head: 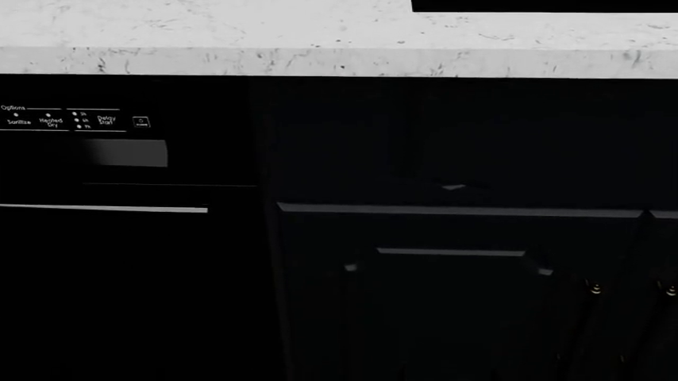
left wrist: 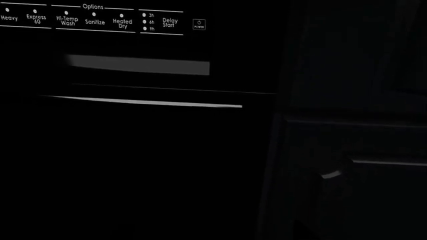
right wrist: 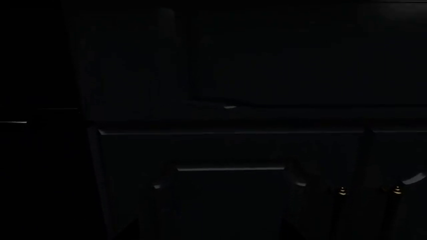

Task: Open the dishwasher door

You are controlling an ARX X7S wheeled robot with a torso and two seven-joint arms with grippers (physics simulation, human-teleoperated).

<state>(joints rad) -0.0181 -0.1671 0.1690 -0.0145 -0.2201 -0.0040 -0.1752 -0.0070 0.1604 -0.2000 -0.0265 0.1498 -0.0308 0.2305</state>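
The dishwasher door (head: 106,270) is a flat glossy black panel at the left of the head view, shut flush under the counter. It carries small white control labels (head: 63,119), a grey display window (head: 125,152) and a thin silver bar handle (head: 106,209). The left wrist view faces the door (left wrist: 133,165) close up, with its labels (left wrist: 93,21), display window (left wrist: 137,65) and handle (left wrist: 147,102). The right wrist view shows only a sliver of the handle (right wrist: 13,122). Neither gripper shows in any view; the places where the jaws would be are black.
A white marble countertop (head: 265,36) runs above, with the black cooktop (head: 541,5) at its far right. Dark framed cabinet doors (head: 456,302) with small knobs (head: 595,287) stand right of the dishwasher. They also show in the right wrist view (right wrist: 230,200) and the left wrist view (left wrist: 360,175).
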